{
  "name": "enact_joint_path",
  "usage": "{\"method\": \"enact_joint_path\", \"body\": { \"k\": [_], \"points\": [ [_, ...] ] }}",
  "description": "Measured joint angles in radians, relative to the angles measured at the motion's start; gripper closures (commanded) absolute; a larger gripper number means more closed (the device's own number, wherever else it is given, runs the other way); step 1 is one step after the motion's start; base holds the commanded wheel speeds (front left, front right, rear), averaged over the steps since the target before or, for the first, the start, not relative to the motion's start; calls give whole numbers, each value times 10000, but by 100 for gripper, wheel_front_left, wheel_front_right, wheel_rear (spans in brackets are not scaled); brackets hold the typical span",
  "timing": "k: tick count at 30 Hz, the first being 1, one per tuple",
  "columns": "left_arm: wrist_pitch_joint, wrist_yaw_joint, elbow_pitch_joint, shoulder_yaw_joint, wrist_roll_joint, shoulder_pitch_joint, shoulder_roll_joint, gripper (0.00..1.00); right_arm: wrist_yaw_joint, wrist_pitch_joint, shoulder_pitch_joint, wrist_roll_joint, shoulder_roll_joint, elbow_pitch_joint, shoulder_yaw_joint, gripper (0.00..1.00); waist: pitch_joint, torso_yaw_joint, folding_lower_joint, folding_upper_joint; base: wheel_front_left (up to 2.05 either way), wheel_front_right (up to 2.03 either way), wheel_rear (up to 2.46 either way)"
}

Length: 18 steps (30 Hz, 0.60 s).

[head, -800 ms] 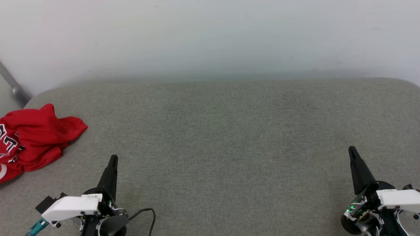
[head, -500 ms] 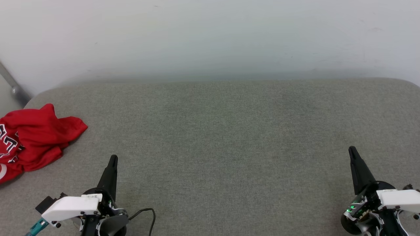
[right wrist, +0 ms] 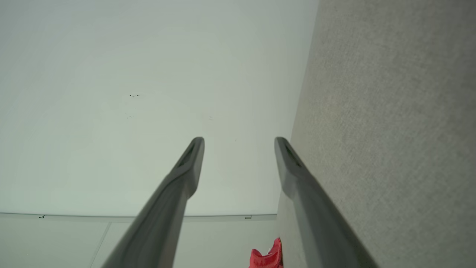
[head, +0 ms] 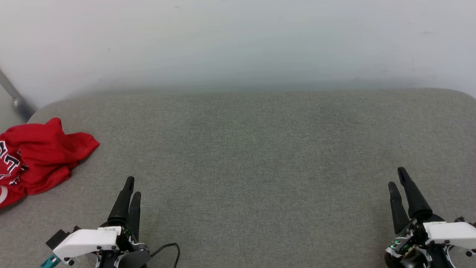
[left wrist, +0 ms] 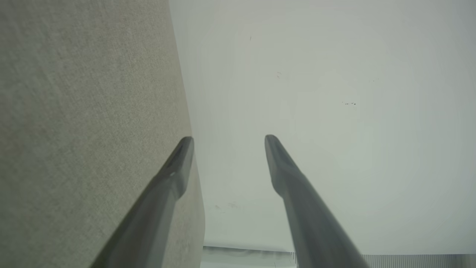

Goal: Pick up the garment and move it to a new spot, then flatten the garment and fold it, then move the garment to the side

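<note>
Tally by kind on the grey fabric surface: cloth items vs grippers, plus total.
Bright red crumpled soft jersey: 1
Dark two-fingered grippers: 2, the left gripper and the right gripper, both open
Total: 3

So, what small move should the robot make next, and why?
Probably swing the left gripper leftward and forward toward the red jersey. The jersey lies crumpled at the far left edge of the grey padded surface, apart from both grippers, and the left gripper is nearer. It is open and empty, as is the right gripper, so nothing is grasped yet.
</note>
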Motion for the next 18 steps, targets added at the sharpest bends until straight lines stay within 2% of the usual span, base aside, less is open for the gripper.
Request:
{"method": "enact_joint_path", "body": {
  "k": [5, 10, 18],
  "points": [
    [-267, -2, -163, -215, 77, -11, -8, 0, 0, -247, 0, -211, 4, -205, 155, 0, 6, -3, 1, 0, 0, 0, 0],
    [-522, 0, -334, -428, 564, -41, 10, 0, 0, -527, 0, -938, -88, -320, 353, 0, 8, -4, 1, 0, 0, 0, 0],
    [-851, 0, -861, -447, 2355, -102, 0, 0, 0, -882, -1, -2859, -125, -504, 408, 0, 16, 9, 0, 0, 0, 0, 0]
  ]
}}
